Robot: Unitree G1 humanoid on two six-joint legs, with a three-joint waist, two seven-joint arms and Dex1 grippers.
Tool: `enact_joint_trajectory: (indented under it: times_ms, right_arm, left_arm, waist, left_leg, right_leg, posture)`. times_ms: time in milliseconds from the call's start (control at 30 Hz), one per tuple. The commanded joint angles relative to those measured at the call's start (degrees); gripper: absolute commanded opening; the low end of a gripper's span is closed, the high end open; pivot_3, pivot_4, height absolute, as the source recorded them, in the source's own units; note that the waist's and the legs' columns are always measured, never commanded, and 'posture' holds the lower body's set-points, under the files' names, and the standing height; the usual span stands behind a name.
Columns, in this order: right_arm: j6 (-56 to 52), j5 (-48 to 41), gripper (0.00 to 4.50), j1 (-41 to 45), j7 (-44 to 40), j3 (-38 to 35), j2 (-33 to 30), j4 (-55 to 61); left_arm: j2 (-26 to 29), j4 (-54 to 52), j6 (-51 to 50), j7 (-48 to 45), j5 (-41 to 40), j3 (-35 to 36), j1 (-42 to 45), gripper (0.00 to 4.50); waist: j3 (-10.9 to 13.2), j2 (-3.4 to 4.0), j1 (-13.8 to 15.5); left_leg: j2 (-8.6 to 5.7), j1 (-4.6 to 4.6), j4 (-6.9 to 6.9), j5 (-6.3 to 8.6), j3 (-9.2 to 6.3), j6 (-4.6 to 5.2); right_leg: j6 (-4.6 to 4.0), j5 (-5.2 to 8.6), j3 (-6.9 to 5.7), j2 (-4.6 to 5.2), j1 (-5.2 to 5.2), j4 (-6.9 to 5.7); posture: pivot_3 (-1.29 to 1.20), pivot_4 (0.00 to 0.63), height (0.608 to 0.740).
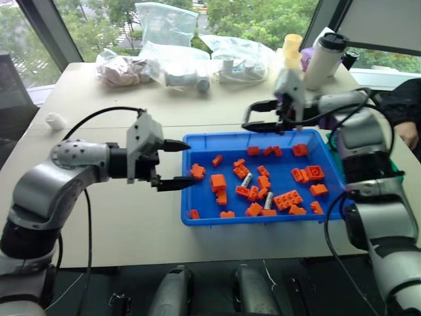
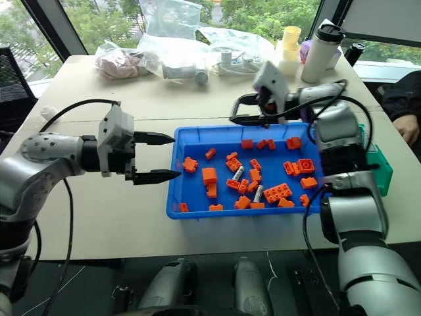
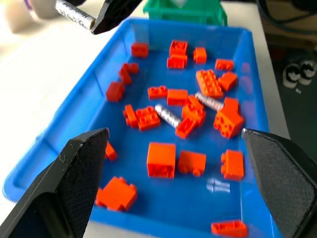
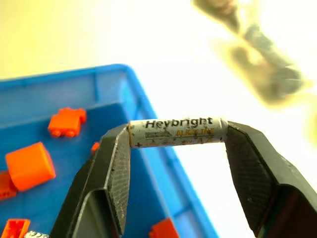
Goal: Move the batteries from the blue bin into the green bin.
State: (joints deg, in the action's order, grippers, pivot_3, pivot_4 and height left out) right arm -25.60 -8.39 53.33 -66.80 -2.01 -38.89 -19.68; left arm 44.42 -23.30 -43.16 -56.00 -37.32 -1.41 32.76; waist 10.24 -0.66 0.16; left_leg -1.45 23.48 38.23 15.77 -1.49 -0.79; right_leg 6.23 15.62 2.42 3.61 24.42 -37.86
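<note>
My right gripper (image 1: 246,117) is shut on one battery (image 4: 176,131), pinched end to end between its fingertips. It hovers above the middle of the far rim of the blue bin (image 1: 197,139). The same held battery (image 3: 74,16) appears in the left wrist view. Two more batteries (image 1: 247,180) (image 1: 268,201) lie among orange bricks in the middle of the blue bin. My left gripper (image 1: 189,164) is open at the bin's left rim, pointing across it, with nothing between its fingers. The green bin (image 2: 380,164) stands against the blue bin's right side, partly hidden behind my right arm.
Several orange bricks (image 1: 219,183) are scattered through the blue bin. Plastic bags (image 1: 177,66), a white bottle (image 1: 323,59) and yellow cups (image 1: 291,49) sit at the back of the table. A person's hand (image 2: 409,128) rests at the right edge.
</note>
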Motion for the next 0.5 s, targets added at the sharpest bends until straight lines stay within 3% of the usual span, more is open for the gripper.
enact_joint_trajectory:
  times_ms: [33, 267, 500]
  right_arm:
    - [-9.03, -1.05, 2.22, -7.92, 8.81, -10.62, -6.85, 9.98]
    - [-16.29, 0.59, 2.22, -25.07, 22.76, -23.66, -11.86, 16.48]
    - [-19.9, -0.47, 2.22, -30.18, 27.85, -25.11, -12.42, 18.26]
  left_arm:
    - [-3.29, 2.54, 2.36, -0.74, 1.28, -2.92, 3.45, 4.5]
    - [-8.82, 8.76, 6.14, -1.9, 4.93, -6.77, 6.06, 4.5]
    - [-8.7, 9.64, 7.19, -3.93, 6.39, -7.51, 5.56, 4.5]
  waist:
    - [-0.01, 0.0, 0.34]
    - [-0.02, 0.02, -0.78]
    - [-0.06, 0.1, -1.37]
  left_leg:
    - [-0.01, 0.0, -0.01, 0.0, 0.01, 0.0]
    - [0.05, -0.08, -0.01, -0.01, 0.21, 0.02]
    - [0.11, -0.18, -0.02, -0.01, 0.33, 0.02]
  right_leg:
    - [0.0, 0.0, 0.01, 0.0, 0.0, 0.03]
    - [0.0, 0.0, 0.16, -0.1, 0.0, -0.04]
    - [0.0, 0.0, 0.32, -0.2, 0.01, -0.13]
  posture:
    - [0.0, 0.15, 0.74]
    - [0.0, 0.15, 0.74]
    - [0.0, 0.15, 0.74]
